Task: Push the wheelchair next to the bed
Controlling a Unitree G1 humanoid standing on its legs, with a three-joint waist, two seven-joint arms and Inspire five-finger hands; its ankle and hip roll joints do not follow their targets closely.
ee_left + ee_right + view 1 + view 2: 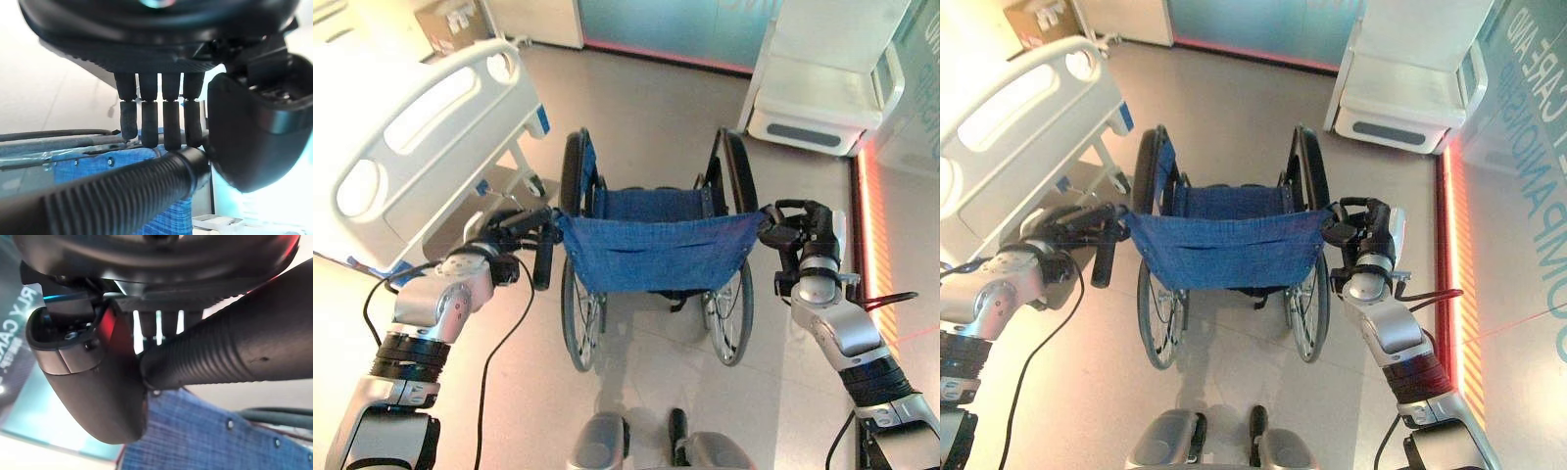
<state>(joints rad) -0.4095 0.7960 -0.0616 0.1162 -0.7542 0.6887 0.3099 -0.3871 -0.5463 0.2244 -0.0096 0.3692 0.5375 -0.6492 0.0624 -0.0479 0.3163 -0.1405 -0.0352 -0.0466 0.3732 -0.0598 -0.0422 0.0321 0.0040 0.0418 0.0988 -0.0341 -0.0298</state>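
Observation:
A wheelchair with a blue cloth backrest (pixel 651 250) and large spoked wheels stands right in front of me, facing away. My left hand (pixel 504 235) is at its left push handle, the fingers (pixel 149 122) beside the ribbed black grip (pixel 107 200) with the thumb on the other side. My right hand (pixel 803 235) is shut on the right push handle; the ribbed grip (pixel 234 352) runs between the thumb (pixel 98 391) and the fingers. The white hospital bed (pixel 421 127), with its end panel towards me, stands at the left, close to the wheelchair's left wheel.
A white cabinet-like unit (pixel 822 88) stands at the back right. A red lit strip (pixel 871 245) runs along the floor by the right wall. A cardboard box (pixel 450 20) sits beyond the bed. Tan floor (pixel 646 108) runs ahead of the wheelchair.

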